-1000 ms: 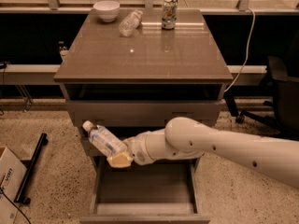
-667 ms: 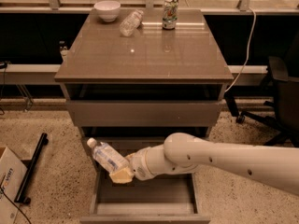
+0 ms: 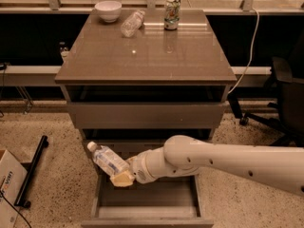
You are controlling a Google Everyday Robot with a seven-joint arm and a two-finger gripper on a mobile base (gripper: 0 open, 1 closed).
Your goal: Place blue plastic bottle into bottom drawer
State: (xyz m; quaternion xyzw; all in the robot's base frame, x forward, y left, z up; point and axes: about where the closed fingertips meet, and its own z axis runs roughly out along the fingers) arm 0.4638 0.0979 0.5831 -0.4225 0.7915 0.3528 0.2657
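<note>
The blue plastic bottle (image 3: 109, 160) is held tight at its bottom end by the gripper (image 3: 121, 178). The bottle is tilted, with its white cap pointed up and away from the gripper. It is held above the left wall of the open bottom drawer (image 3: 152, 201), so a move inward and down is likely needed.

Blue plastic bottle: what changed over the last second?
The pincer, still shut on the blue plastic bottle, carried it down to just above the open bottom drawer. Nothing released. The bowl, crinkled bottle and can on top stayed put.
</note>
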